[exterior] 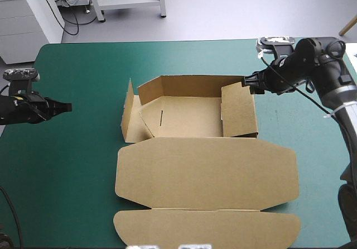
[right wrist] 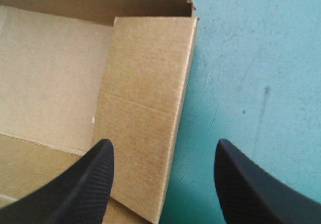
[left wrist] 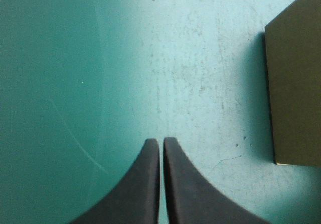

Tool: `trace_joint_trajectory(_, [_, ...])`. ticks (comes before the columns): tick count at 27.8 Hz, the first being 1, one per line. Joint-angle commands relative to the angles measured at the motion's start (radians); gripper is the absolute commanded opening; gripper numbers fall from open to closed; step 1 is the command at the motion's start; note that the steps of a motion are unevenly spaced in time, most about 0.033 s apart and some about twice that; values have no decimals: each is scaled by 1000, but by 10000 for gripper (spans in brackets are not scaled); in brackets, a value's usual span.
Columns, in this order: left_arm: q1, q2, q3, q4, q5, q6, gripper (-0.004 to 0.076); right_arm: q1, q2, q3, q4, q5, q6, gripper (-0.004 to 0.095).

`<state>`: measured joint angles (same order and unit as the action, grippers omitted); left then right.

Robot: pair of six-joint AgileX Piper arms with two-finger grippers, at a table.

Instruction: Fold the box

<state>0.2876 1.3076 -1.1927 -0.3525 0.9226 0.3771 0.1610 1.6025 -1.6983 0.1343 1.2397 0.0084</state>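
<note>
A flat, wide bench (exterior: 72, 165) with a smooth teal-green cover (exterior: 312, 165) carries one thing: a box (exterior: 189, 118) of cut brown board, lying at the middle, well apart from the left and right edges. Its tray part lies toward the far side, with the far wall (exterior: 184, 84) raised, the right wall (exterior: 240, 112) standing and the left flap (exterior: 129, 115) leaning outward. The lid (exterior: 206, 173) lies flat toward the near side, and its end flap (exterior: 206, 226) reaches the near edge. Faint scratches (left wrist: 75, 133) mark the cover.

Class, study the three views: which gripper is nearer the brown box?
Right. The right gripper hangs open over the right wall of the box; the left gripper, shut, sits over teal-green cover, apart from the left flap.
</note>
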Motion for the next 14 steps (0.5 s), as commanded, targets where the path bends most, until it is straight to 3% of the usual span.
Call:
trace_joint_trajectory(1, [3,-23,-33,-38,-24,1,3,-3,11,-6,7,-48,1,549])
trace_joint_trajectory(14, [3,-23,-33,-46,-5,1,-10,-3,247,-6,52,-40,-14,540])
